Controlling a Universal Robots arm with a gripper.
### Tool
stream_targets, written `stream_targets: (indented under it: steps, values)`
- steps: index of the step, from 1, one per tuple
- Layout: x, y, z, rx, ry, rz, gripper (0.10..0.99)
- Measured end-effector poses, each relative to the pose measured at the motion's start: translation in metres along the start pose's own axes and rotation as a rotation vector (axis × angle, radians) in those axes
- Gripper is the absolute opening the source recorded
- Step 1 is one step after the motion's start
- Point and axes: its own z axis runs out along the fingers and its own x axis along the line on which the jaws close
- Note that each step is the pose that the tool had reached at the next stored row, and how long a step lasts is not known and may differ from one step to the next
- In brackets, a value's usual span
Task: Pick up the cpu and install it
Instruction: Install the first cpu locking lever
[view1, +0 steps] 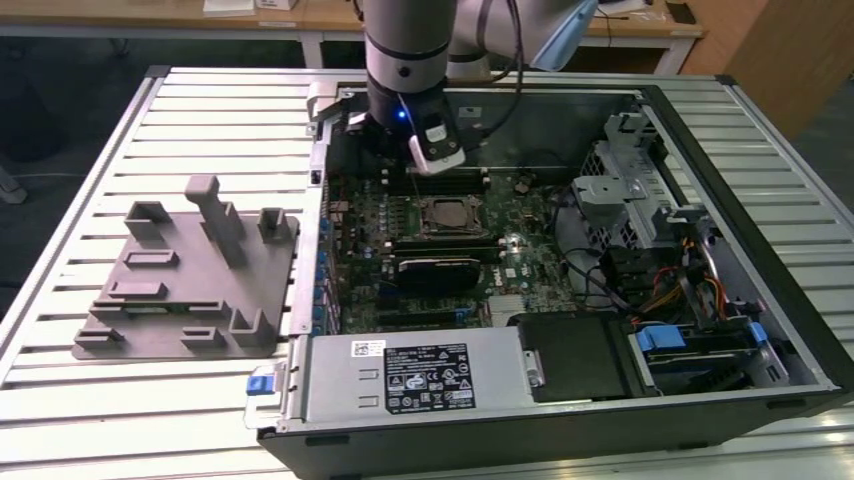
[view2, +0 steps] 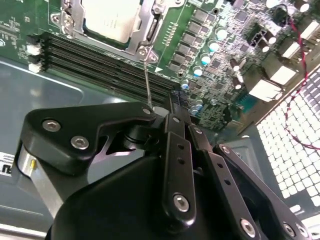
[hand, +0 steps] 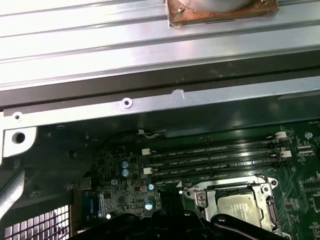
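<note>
We see the cpu (view1: 442, 214) seated in its socket; the end effector (view1: 437, 160) hovers beside it, closed and empty.

Slatted metal desk (view1: 80, 130) sits on a dark floor (view1: 80, 70), light wooden tables (view1: 160, 20) along the back, wood panel (view1: 787, 50) at the exterior view's right.

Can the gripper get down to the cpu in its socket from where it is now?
Probably yes. The cpu lies face-up on the motherboard with nothing over it, and the gripper hovers close beside it inside the open case.
</note>
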Motion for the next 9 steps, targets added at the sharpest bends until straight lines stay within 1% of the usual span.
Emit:
stream_targets:
  steps: [1, 5, 6, 9]
  values:
    - [-0.0012, 0.0002, 0.0002, -0.002, 0.0012, 0.000, 0.106]
    - [-0.0032, 0.0004, 0.0005, -0.002, 0.0024, 0.000, 0.106]
    - [-0.0051, 0.0006, 0.0006, -0.002, 0.0026, 0.001, 0.106]
    - [-0.0142, 0.0018, 0.0007, -0.002, 0.0031, 0.001, 0.106]
